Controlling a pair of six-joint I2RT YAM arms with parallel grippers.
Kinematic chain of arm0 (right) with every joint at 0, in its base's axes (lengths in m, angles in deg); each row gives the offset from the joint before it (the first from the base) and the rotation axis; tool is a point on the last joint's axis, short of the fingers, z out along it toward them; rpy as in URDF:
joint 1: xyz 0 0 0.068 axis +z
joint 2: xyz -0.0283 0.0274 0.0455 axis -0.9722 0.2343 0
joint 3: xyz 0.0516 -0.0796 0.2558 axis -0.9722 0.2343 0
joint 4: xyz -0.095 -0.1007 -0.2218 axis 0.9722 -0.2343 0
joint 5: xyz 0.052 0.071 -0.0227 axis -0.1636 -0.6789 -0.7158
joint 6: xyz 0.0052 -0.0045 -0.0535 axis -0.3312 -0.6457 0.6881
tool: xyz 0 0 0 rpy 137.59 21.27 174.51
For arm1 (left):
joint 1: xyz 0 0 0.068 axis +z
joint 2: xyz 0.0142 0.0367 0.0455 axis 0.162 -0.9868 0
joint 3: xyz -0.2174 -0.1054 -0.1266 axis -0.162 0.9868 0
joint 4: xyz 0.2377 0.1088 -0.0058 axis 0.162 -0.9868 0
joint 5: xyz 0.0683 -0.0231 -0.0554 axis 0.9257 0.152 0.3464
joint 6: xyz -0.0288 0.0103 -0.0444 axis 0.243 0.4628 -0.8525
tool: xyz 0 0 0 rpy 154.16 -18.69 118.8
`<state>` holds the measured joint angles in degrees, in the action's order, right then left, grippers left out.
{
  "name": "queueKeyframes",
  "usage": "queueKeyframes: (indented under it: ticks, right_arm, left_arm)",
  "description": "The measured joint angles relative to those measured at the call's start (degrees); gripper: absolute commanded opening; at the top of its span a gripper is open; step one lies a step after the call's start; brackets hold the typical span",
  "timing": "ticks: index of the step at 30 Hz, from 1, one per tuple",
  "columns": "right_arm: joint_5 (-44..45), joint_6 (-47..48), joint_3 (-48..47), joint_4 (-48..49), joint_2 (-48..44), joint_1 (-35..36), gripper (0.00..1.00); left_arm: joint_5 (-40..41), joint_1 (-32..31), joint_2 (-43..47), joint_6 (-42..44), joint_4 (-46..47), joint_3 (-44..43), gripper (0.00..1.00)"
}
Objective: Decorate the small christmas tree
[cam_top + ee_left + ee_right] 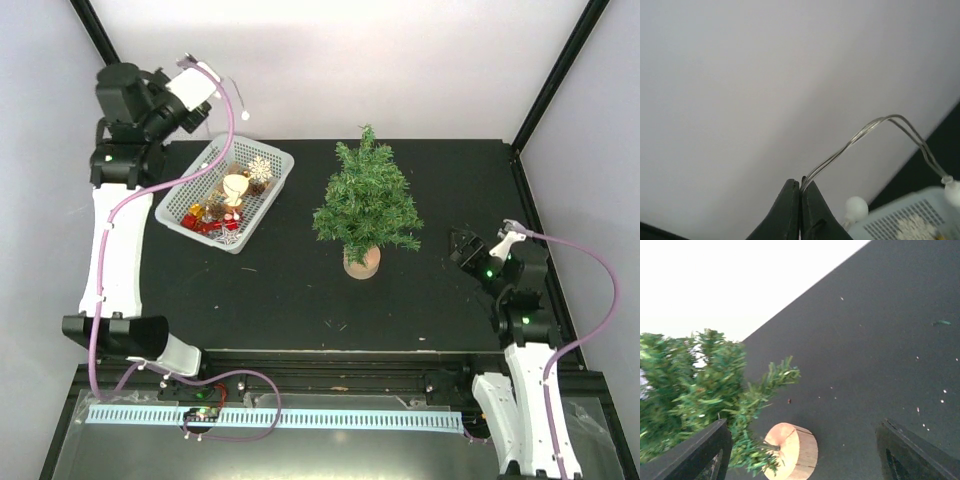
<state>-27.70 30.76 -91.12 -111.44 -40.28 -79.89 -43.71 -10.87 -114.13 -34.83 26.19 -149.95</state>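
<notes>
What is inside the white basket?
A white snowflake, a cream round ornament and red ornaments show in the basket; whatever lies beneath them is covered.

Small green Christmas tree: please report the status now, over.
Left fingers shut on thin silver beaded wire, near white plastic basket. Right fingers open beside small green Christmas tree with round wooden base. Tree upright, bare. Nothing blocks the tree.
</notes>
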Motion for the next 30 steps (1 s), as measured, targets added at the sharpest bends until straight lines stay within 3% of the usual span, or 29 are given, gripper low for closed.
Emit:
queueKeyframes:
  ticks: [7,13,24,30]
  right_arm:
    - [-0.11,2.80,-1.77,-3.56,-6.43,2.36,0.78]
    - [-0.35,5.25,-3.06,-5.22,-10.03,3.69,0.78]
    - [-2.54,4.02,-3.02,-5.09,-14.19,3.74,0.78]
    - [-8.46,-2.12,-3.02,-0.35,-15.47,3.74,0.75]
  left_arm:
    - [2.91,0.00,0.74,-4.24,-2.80,-18.12,0.02]
    - [4.22,-0.70,2.16,-5.51,-3.19,-27.34,0.02]
    - [6.45,-1.57,3.61,-7.19,2.49,-28.33,0.02]
    - [6.40,-1.95,5.86,-7.89,6.27,-30.71,0.02]
